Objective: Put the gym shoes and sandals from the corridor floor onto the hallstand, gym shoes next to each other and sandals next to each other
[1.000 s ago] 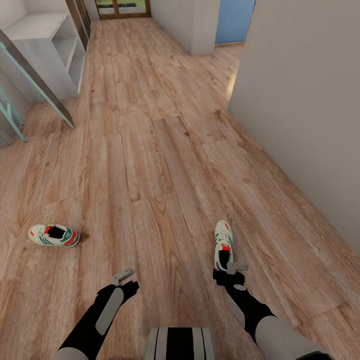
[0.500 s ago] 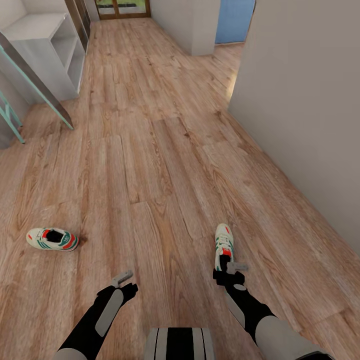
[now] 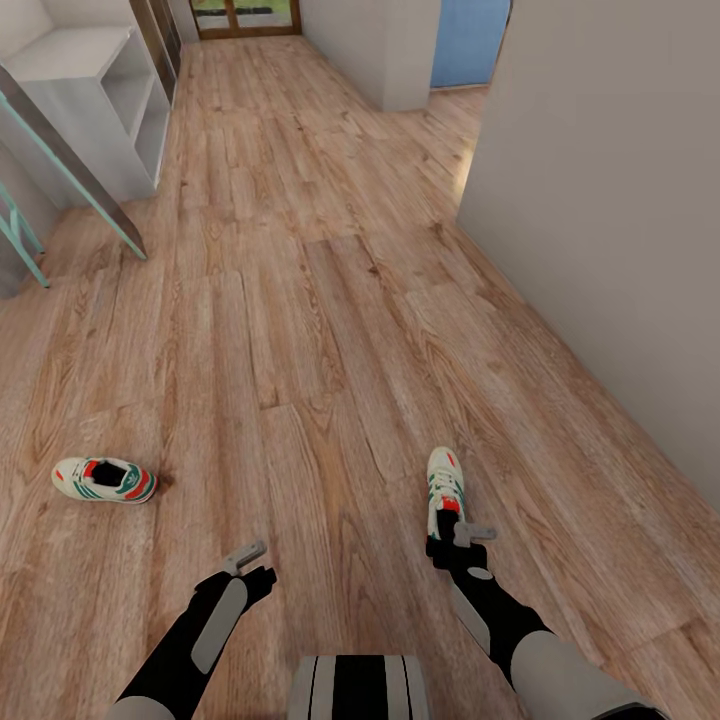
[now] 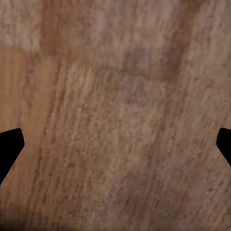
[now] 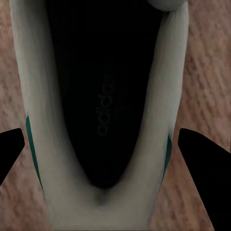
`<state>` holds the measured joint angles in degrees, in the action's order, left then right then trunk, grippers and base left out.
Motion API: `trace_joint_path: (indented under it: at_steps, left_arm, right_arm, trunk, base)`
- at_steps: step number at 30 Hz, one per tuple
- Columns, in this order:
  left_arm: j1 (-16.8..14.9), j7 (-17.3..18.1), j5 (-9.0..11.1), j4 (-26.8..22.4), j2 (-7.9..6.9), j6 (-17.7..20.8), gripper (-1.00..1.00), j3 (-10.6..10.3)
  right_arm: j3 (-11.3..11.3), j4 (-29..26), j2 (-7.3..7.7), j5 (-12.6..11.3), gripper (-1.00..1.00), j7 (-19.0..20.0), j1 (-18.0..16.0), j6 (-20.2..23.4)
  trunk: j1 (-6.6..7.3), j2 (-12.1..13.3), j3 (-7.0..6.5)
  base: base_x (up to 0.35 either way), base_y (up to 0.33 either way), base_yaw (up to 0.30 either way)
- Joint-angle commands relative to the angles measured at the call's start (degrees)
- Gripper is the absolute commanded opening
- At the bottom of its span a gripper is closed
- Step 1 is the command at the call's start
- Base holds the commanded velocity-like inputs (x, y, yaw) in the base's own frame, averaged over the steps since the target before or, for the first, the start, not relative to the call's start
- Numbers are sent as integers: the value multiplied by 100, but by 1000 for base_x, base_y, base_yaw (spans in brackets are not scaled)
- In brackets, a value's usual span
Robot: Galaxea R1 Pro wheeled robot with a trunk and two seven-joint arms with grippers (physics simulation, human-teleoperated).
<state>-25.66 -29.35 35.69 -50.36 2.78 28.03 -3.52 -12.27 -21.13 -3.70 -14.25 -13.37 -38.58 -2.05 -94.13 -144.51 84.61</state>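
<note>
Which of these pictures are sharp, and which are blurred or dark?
Head view: sharp, evenly lit, with the far gym shoe casting a small shadow. Left wrist view: the corridor floor is soft and blurred. Right wrist view: the near gym shoe has a dark opening.

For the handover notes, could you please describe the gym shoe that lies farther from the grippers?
On the corridor floor, look left, ahead of the left gripper. The lone gym shoe lies there sideways, whereas its twin sits under the right gripper.
</note>
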Motion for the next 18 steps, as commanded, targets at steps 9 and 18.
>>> trace_joint_path:
  at_steps: [9,18]
  left_arm:
    - [0,10,0,0,3,0,100,0]
    - [2,31,3,-17,27,-57,100,0]
  right_arm:
    - [5,-12,8,-8,-100,1,0,2]
    - [12,-113,17,-14,-100,1,3,2]
  trunk:
    - [0,0,0]
    - [0,0,0]
  base:
    - [0,0,0]
    - [0,0,0]
